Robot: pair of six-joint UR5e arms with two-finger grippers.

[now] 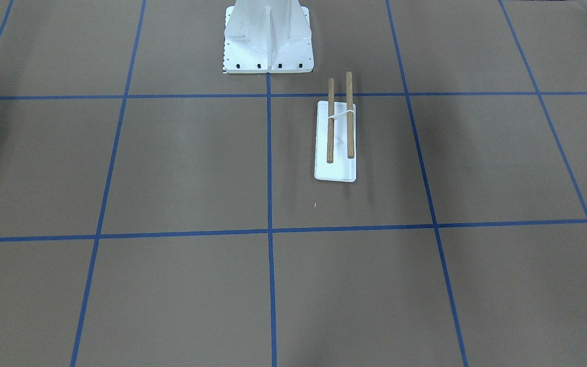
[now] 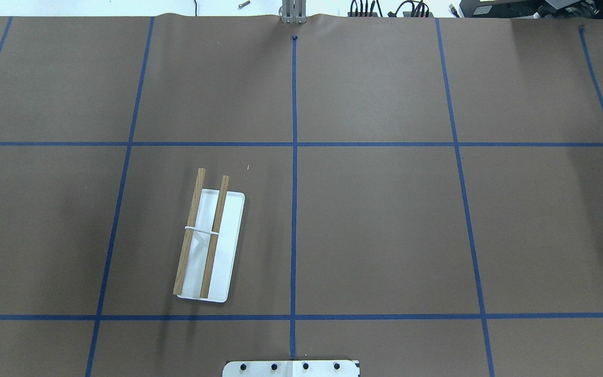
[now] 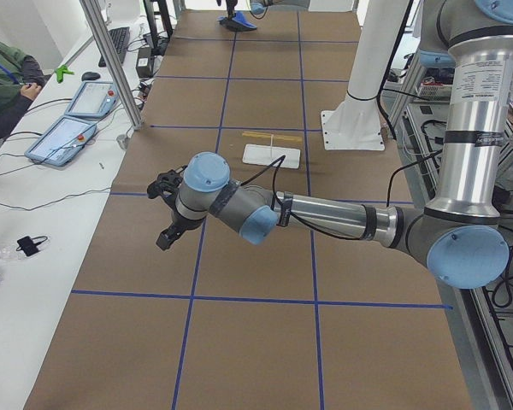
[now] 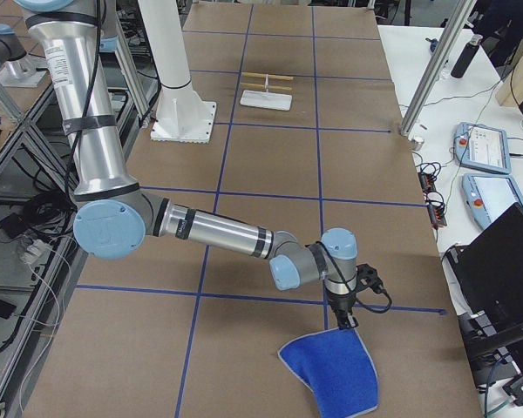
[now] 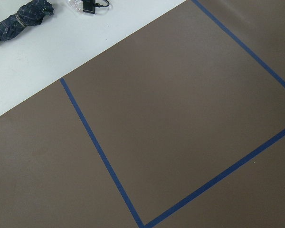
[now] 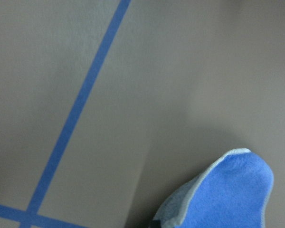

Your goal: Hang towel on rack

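Observation:
The rack point(image 1: 349, 117) has two brown dowels over a white base plate point(image 1: 335, 172). It stands bare on the table on my left side point(image 2: 214, 235), and shows far off in both side views point(image 3: 272, 137) point(image 4: 268, 80). The towel point(image 4: 331, 370) is partly lifted, blue side up at the table's right end, and its pale-edged corner shows in the right wrist view point(image 6: 228, 194). My right gripper point(image 4: 344, 320) holds the towel's top corner. My left gripper point(image 3: 165, 239) hangs over bare table at the left end. Both show only in side views; the right one is shut, but I cannot tell if the left one is open or shut.
The white bolted pedestal point(image 1: 268, 41) stands behind the rack point(image 2: 291, 368). Operator tablets lie on the white bench along the table's long side. A person point(image 3: 4, 85) sits across the bench. A dark bundle point(image 5: 21, 19) lies on the bench.

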